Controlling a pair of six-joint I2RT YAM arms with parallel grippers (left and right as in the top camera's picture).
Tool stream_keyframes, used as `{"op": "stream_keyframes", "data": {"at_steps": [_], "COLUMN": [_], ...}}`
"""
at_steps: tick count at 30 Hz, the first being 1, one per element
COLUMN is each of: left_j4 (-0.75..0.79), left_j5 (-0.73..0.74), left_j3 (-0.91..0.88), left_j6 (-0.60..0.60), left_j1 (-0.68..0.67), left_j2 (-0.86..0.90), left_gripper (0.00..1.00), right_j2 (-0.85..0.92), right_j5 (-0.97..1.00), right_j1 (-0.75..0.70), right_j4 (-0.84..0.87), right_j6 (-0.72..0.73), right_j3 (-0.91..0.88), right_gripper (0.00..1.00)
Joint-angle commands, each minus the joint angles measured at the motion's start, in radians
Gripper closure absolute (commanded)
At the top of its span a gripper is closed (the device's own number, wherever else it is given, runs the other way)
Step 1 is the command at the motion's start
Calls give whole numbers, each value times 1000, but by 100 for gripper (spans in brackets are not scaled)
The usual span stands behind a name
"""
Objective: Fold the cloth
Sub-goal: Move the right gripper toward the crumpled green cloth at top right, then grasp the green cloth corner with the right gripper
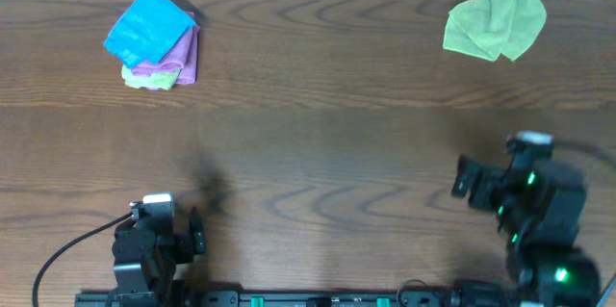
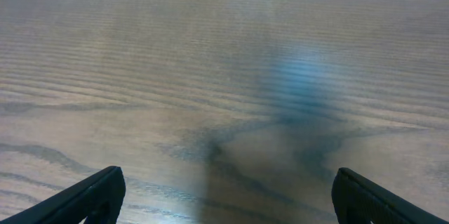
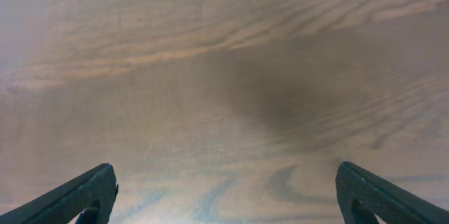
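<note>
On the wooden table point(image 1: 318, 153), the green cloth point(image 1: 495, 18) lies crumpled.

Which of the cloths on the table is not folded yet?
The light green cloth at the far right, lying crumpled and alone; the others sit folded in one stack at the far left.

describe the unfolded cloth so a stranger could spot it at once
On the brown wooden table, look to the far corner on the robot's right. The crumpled light-green cloth lies there alone. It is loose and rumpled, unlike the neat stack of folded blue, pink and green cloths far left.
</note>
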Motion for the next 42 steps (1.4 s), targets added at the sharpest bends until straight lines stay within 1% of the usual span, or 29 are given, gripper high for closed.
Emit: {"op": "stream_keyframes", "data": {"at_steps": [1,8,12,17,21,23,25,27,32,38,42], "left_j4": [-18,-18,-18,-18,-18,-18,-18,-18,-18,-18,-18], "left_j5": [-3,-3,-3,-2,-3,-3,-3,-3,-3,-3,-3], "left_j3": [-6,-6,-6,-6,-6,-6,-6,-6,-6,-6,-6], "left_j6": [13,13,13,13,13,13,13,13,13,13,13], "left_j1": [-5,-5,-5,-5,-5,-5,-5,-5,-5,-5,-5], "left_j2": [-5,-5,-5,-5,-5,-5,-5,-5,-5,-5,-5], "left_gripper": [5,5,5,5,5,5,5,5,5,5,5], "right_j2": [153,513,664,777,855,896,927,961,1116,1274,1342], "right_j5": [3,103,134,134,163,209,264,266,214,213,168], "right_j1": [-20,-20,-22,-40,-42,-42,-42,-46,-81,-111,-120], "right_j4": [2,9,87,237,275,304,307,313,463,635,753], "right_j6": [22,22,19,27,26,26,26,8,-3,57,79], "right_j3": [140,451,559,567,567,566,566,566,566,566,566], "right_gripper": [1,1,1,1,1,1,1,1,1,1,5]}}
